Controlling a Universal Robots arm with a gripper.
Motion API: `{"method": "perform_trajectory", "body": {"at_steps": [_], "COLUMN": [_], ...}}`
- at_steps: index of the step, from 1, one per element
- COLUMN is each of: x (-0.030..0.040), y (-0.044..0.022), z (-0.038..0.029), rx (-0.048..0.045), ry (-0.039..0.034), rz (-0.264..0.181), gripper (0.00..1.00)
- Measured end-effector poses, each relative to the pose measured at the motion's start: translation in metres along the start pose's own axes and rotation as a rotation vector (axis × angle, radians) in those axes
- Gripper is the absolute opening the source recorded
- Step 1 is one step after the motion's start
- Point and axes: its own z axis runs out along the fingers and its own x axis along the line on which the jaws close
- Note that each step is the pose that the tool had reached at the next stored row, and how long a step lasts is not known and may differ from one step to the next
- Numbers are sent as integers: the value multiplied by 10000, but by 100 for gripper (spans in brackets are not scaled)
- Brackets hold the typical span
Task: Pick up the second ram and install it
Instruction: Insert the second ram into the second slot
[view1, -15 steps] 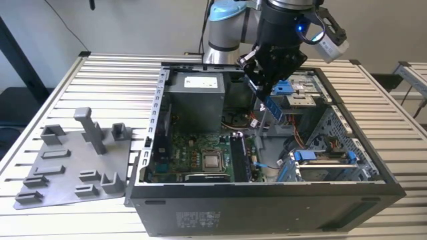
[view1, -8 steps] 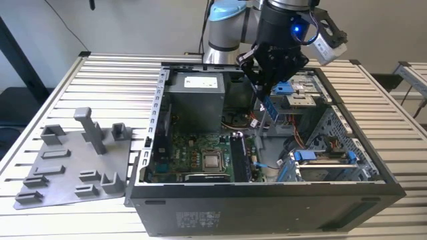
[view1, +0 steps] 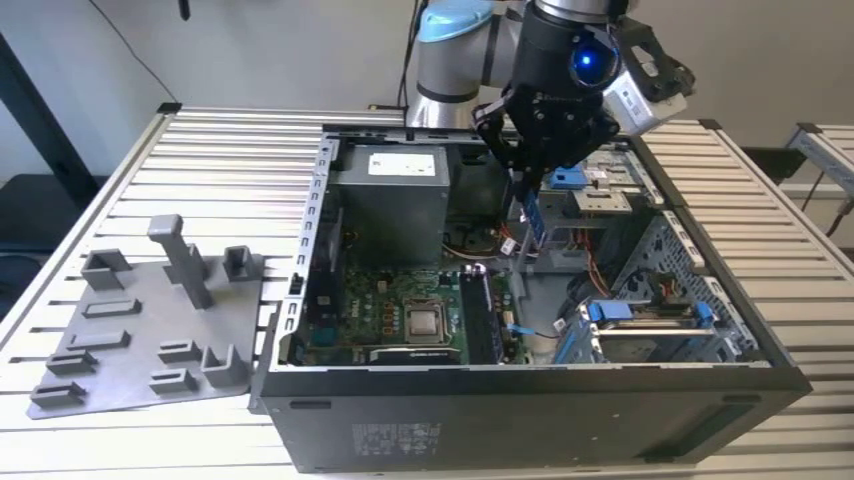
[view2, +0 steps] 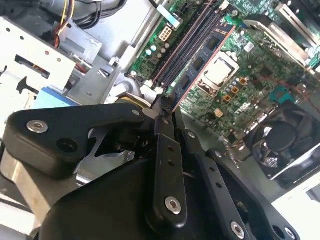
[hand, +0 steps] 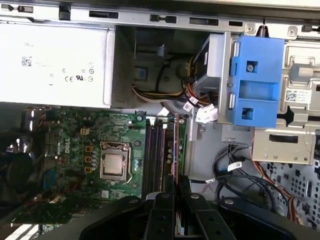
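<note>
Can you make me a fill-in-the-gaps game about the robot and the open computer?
1. The gripper holds the second ram above the motherboard, which is ____ in colour.
2. The gray tray lies on the exterior view's ____ of the computer case.
3. The drive bracket is made of ____ plastic.
Missing words: green; left; blue.

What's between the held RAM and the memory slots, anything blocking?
Nothing visible. The gripper holds the second ram over the memory slots, with open space beneath it. The loose white connectors lie off to the side, by the blue drive bracket.
</note>
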Motion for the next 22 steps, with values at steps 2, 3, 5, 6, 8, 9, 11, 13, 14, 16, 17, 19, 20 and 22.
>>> {"method": "perform_trajectory", "body": {"at_steps": [2,3,5,6,8,9,11,13,14,16,17,19,20,22], "x": [0,0,0,1,15,24,37,42,44,51,52,52,54,55], "y": [0,0,1,0,1,2,3,3,3,3,3,3,3,3], "z": [2,2,3,77,111,129,160,184,195,218,231,246,251,256], "rx": [0,1,2,1,9,19,47,58,60,63,67,74,75,77], "ry": [-1,-1,-1,-1,-1,-1,0,0,-1,-1,-1,0,0,0], "rz": [201,213,223,226,233,235,240,241,241,243,242,240,242,242], "gripper": [15,15,15,15,15,15,15,15,15,15,15,15,15,15]}}
